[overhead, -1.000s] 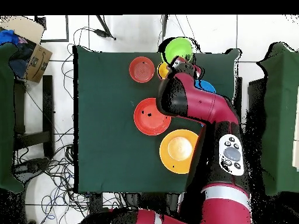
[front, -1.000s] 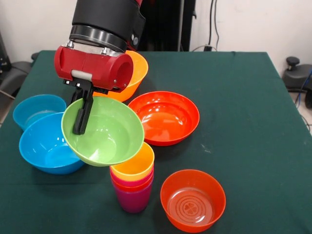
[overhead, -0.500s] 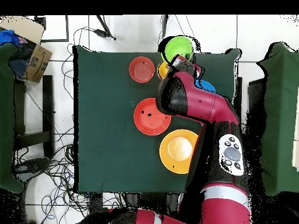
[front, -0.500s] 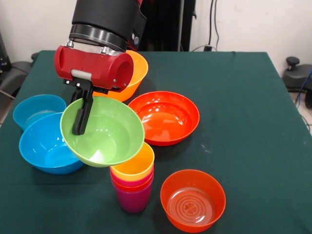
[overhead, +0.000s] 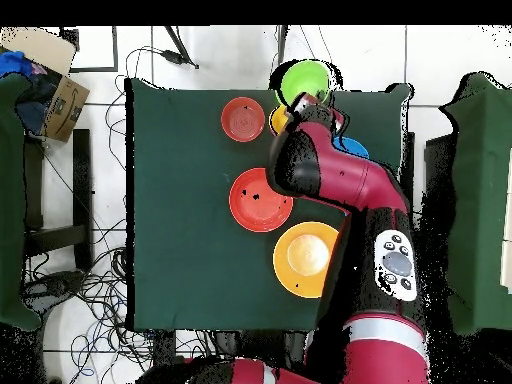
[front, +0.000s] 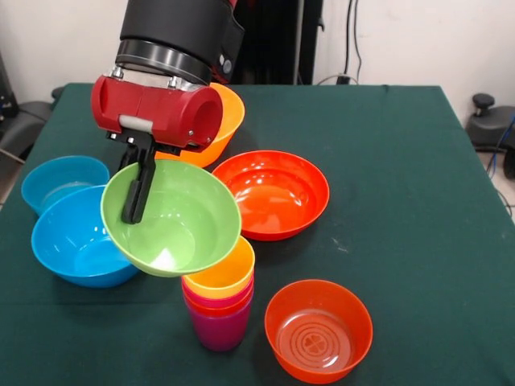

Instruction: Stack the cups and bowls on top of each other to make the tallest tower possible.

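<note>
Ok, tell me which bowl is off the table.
The green bowl: the claw holds it by the rim, tilted, above the tower. Every other bowl sits on the cloth.

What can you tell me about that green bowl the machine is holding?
The small glossy green plastic bowl is round, smooth and empty. The robot's black gripper pinches its rim, one finger inside the wall. It hangs tilted, opening facing the camera, above the table, just over and left of the stack of nested plastic cups. Whether its lower edge touches the top orange-yellow cup cannot be told. It partly hides the large blue bowl.
</note>
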Controlling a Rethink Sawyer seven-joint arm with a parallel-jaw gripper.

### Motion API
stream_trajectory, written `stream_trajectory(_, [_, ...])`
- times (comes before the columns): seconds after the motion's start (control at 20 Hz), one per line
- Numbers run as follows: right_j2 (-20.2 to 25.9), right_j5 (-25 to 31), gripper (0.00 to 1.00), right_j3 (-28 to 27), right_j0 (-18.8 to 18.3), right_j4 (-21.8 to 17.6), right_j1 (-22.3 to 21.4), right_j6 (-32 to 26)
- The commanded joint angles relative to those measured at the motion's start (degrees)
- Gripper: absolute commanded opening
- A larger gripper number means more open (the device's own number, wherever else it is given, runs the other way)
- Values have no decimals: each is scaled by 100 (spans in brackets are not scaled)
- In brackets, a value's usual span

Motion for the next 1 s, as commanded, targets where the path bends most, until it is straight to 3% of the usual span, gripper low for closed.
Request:
stream_trajectory(0.05, [543, -217, 0, 183, 84, 106, -50, 928])
stream_trajectory(0.45, [656, -189, 0, 232, -19, 86, -123, 935])
stream_trajectory(1.0, [585, -274, 0, 223, 177, 246, -43, 1015])
